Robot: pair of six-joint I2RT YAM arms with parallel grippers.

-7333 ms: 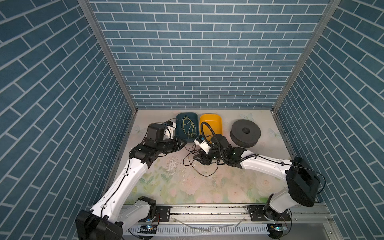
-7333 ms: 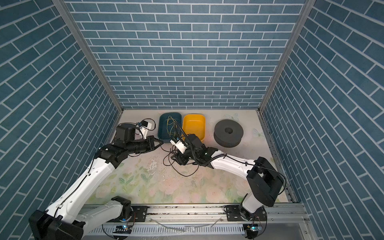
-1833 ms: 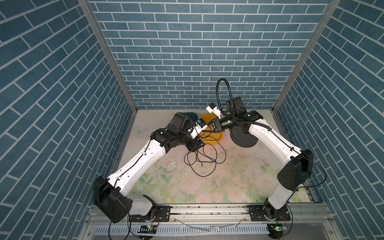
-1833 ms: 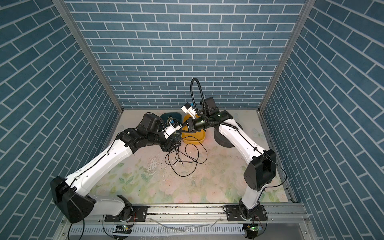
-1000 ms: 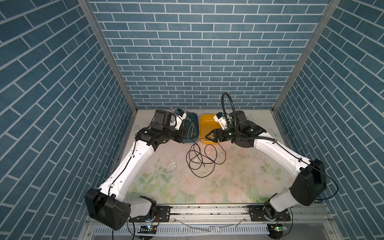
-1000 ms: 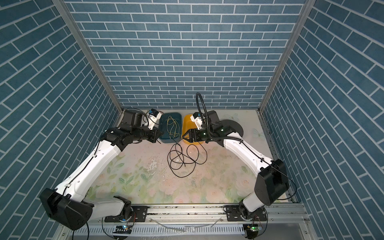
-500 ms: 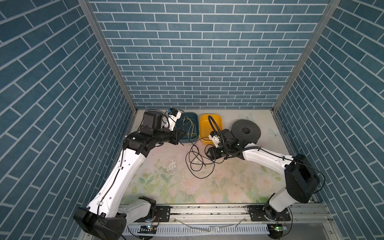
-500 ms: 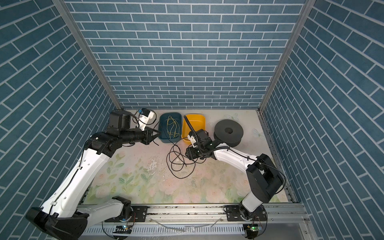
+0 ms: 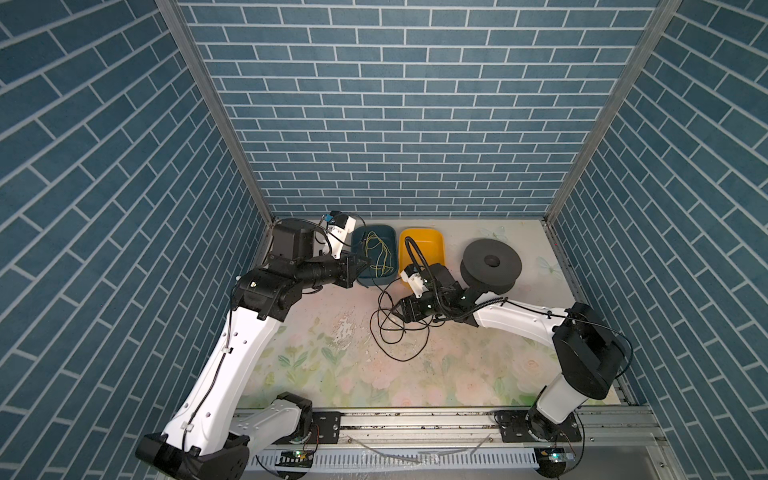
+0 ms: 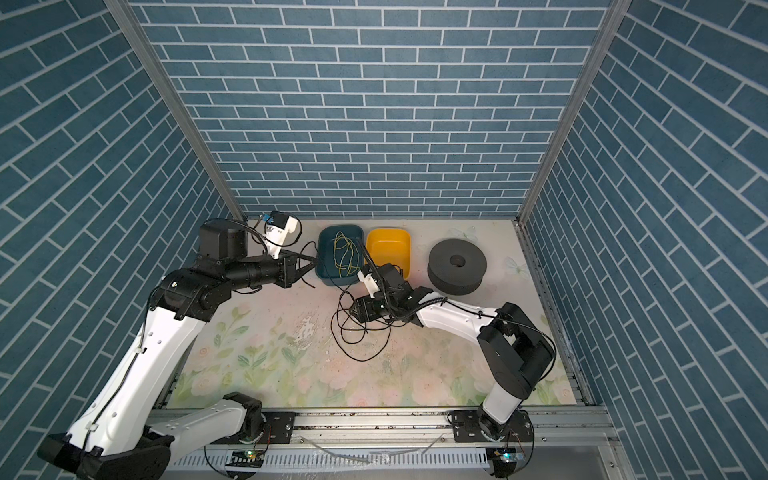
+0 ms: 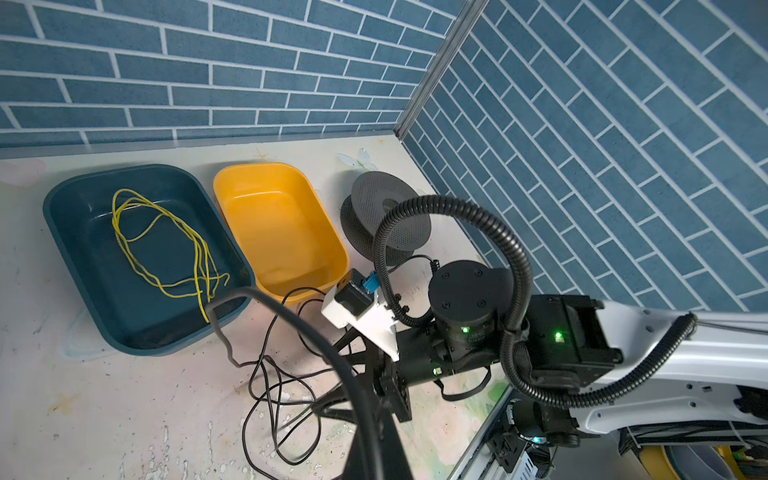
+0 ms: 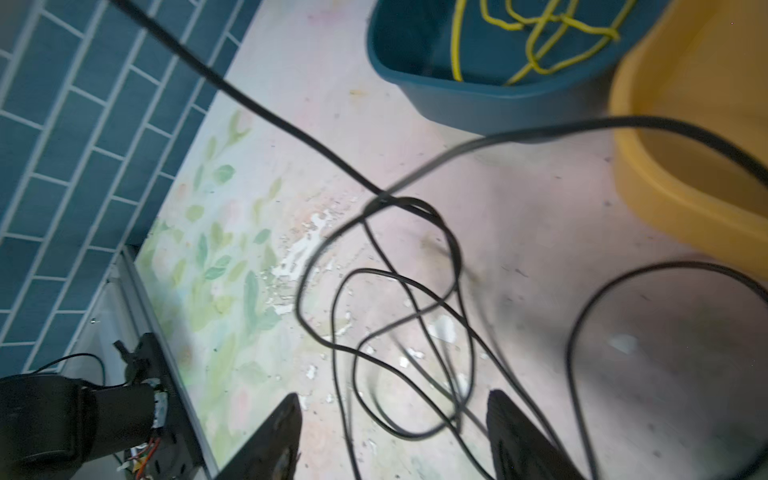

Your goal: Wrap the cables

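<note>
Blue brick-patterned walls (image 9: 395, 124) close in three sides of a tabletop covered by a pale floral mat (image 9: 332, 374). Along the back of the mat, from left to right in both top views, stand a dark teal plastic bin (image 11: 145, 345), a yellow plastic bin (image 11: 282, 232) just beside it, and a dark grey round spool (image 9: 490, 266) lying flat with its hole upward, a little apart from the yellow bin. A thin yellow-green wire (image 11: 199, 266) lies in loose loops inside the teal bin. The long, thin, glossy black cord (image 9: 395, 336) lies as a loose tangle of several loops near the middle of the mat, just in front of the two bins. The left gripper (image 10: 309, 264) hangs above the mat just left of the teal bin and points toward it, jaws closed. In the left wrist view a stretch of the black cord comes out from between them, arcs toward the teal bin's near corner and kinks down into the tangle, so this gripper is pinching the cord. The right gripper (image 12: 395, 440) sits low over the right side of the tangle, pointing left. Its two fingers (image 12: 278, 436) stand well apart, with cord loops on the mat between them and nothing clamped. In the right wrist view one blurred strand crosses raised above the mat.
</note>
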